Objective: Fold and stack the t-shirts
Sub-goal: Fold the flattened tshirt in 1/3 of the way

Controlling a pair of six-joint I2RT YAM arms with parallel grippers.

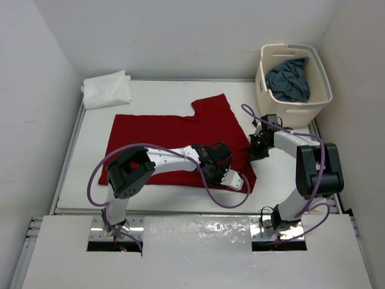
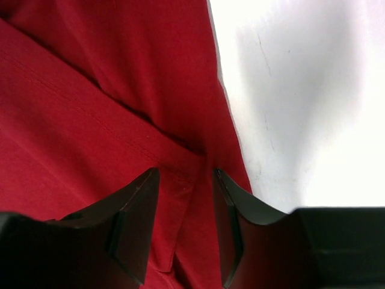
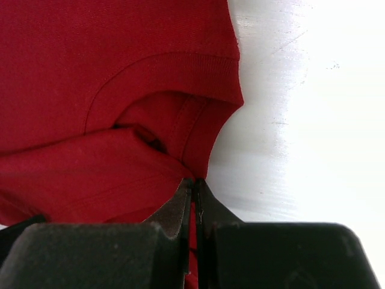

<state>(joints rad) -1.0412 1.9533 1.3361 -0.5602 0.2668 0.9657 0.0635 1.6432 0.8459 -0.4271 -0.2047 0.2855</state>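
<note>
The bright red t-shirt (image 1: 168,135) lies spread across the table's middle, one sleeve toward the back. My left gripper (image 1: 238,182) is at its near right corner. In the left wrist view the gripper (image 2: 185,201) is open, its jaws either side of a folded hem of the red cloth (image 2: 108,120). My right gripper (image 1: 256,149) is at the shirt's right edge. In the right wrist view it (image 3: 194,194) is shut on the red cloth just beside the collar (image 3: 162,72). The white t-shirt (image 1: 107,89) lies folded at the back left. The slate blue-grey t-shirt (image 1: 289,78) is bunched in the basket.
The cream laundry basket (image 1: 301,111) stands at the back right, close behind my right arm. White walls close in the table on the left, back and right. Bare white tabletop (image 3: 313,120) lies right of the red shirt.
</note>
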